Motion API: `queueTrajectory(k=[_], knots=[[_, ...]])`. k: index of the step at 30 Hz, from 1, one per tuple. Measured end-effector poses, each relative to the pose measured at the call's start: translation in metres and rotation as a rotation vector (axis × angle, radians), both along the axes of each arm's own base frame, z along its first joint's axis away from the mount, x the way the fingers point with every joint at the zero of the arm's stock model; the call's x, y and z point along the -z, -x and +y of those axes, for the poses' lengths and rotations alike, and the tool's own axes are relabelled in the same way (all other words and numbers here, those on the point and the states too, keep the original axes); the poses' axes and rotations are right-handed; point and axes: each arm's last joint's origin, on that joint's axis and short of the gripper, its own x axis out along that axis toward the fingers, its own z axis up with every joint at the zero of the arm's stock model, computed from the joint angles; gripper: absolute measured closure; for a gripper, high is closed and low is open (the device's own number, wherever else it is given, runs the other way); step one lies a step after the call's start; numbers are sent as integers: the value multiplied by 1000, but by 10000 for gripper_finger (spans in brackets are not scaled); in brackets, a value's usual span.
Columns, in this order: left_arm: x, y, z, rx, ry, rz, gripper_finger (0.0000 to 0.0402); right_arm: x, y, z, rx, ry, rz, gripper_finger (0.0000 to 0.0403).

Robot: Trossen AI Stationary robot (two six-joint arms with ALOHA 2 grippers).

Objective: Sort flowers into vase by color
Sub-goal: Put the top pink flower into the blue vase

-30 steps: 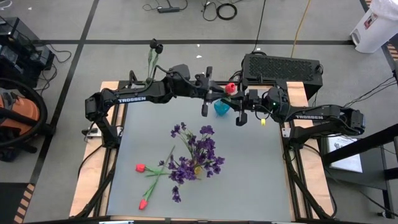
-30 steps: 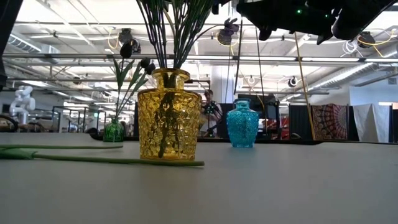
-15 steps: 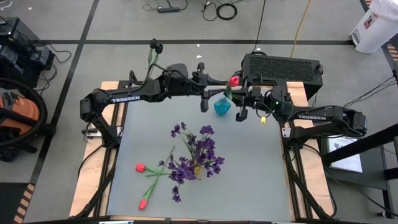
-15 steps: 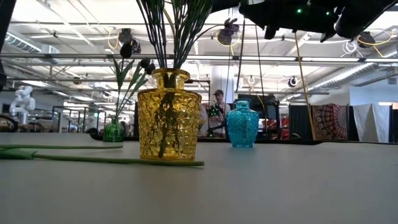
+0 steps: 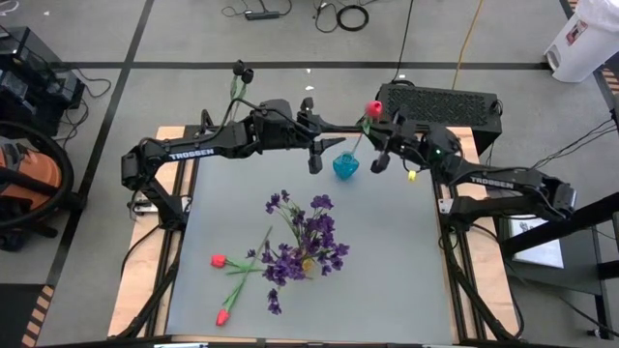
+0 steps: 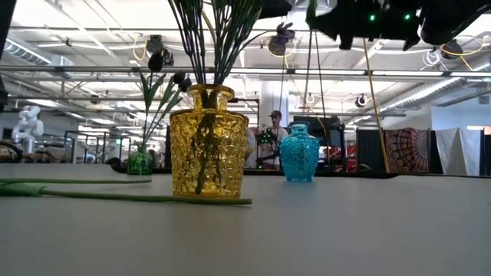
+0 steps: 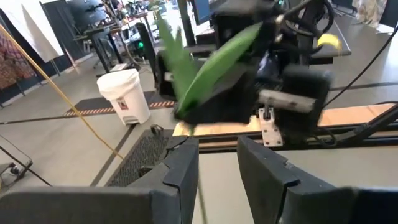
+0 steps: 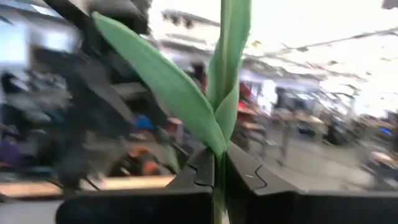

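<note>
A red tulip [image 5: 371, 109] is held above the blue vase [image 5: 344, 167] at the table's far edge, with my right gripper [image 5: 365, 138] shut on its stem. My left gripper [image 7: 217, 168] stands open beside it, and the thin stem runs through its gap. Whether it touches a finger I cannot tell. Purple sprays [image 5: 305, 242] fill the yellow vase [image 6: 208, 142] mid-table. Black-headed blooms [image 5: 242, 70] stand in the green vase [image 6: 140, 161]. Two red tulips [image 5: 219, 260] lie flat on the table's near left. My right gripper pinches the tulip's green stem [image 8: 217, 163] between its two fingers, just below where the leaves [image 8: 186, 99] branch off. The fingers come from the table's right, slanting a little upward, and lie across the stem. The tulip leans with its head toward the far edge and its lower end by the blue vase's mouth.
A black box [image 5: 437, 101] sits just past the far edge behind the grippers. A long green stem [image 6: 123, 196] lies on the table left of the yellow vase. A person [image 6: 272, 134] stands in the room beyond. Bare table shows to the right of the purple sprays.
My left gripper has opened and let go of the tulip's stem. My right gripper, still shut on the stem, has moved toward the far edge and tipped upward. The tulip's head has swung toward the far edge, while its lower end has stayed by the blue vase.
</note>
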Motion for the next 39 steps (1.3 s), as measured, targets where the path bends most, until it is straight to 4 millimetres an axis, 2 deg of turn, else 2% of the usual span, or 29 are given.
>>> queueTrajectory(k=[7,26,39], knots=[[-1,0,0,0,-3,-9,283,9,-3,-12,69,-19,37,399],[0,0,0,-1,0,0,283,8,-7,-14,46,-43,-30,395],[1,0,0,0,2,4,283,15,-9,-15,48,-81,41,395]])
